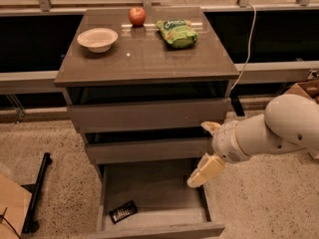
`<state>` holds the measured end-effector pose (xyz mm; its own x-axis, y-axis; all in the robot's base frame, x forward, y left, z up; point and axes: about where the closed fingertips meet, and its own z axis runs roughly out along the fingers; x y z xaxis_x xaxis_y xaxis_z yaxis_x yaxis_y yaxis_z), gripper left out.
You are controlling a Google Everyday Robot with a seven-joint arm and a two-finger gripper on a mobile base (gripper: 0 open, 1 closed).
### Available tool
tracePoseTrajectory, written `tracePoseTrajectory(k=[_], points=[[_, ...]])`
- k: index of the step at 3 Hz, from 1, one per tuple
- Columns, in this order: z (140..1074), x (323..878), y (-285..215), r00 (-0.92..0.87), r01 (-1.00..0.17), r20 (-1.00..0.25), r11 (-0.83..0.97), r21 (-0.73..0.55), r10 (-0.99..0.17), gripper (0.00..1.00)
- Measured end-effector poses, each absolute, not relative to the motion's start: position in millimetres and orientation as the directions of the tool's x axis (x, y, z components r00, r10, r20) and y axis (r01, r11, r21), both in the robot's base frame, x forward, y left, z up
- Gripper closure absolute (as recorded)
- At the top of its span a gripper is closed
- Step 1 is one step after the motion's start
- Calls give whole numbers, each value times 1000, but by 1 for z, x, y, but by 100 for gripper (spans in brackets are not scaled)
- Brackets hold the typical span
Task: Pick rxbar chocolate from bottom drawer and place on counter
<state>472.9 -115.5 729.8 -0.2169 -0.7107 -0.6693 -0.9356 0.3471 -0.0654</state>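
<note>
The rxbar chocolate [123, 211], a small black wrapper with white lettering, lies flat at the front left of the open bottom drawer [154, 189]. The two drawers above are closed. The counter [149, 56] is the glossy grey-brown top. My gripper [198, 155] hangs at the drawer's right side, over its right rear corner and above and to the right of the bar. Its two cream fingers [205, 171] stand apart and hold nothing.
On the counter stand a white bowl [97, 38], a red apple [137, 16] and a green chip bag [176, 32]. A black stand [37, 193] and a cardboard box [10, 208] lie on the floor at left. Another box [306, 89] is at right.
</note>
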Motion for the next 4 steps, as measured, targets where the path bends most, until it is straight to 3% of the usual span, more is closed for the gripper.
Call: tracePoseTrajectory(k=[4], points=[[566, 506, -18, -230, -962, -747, 260, 78, -624, 0]])
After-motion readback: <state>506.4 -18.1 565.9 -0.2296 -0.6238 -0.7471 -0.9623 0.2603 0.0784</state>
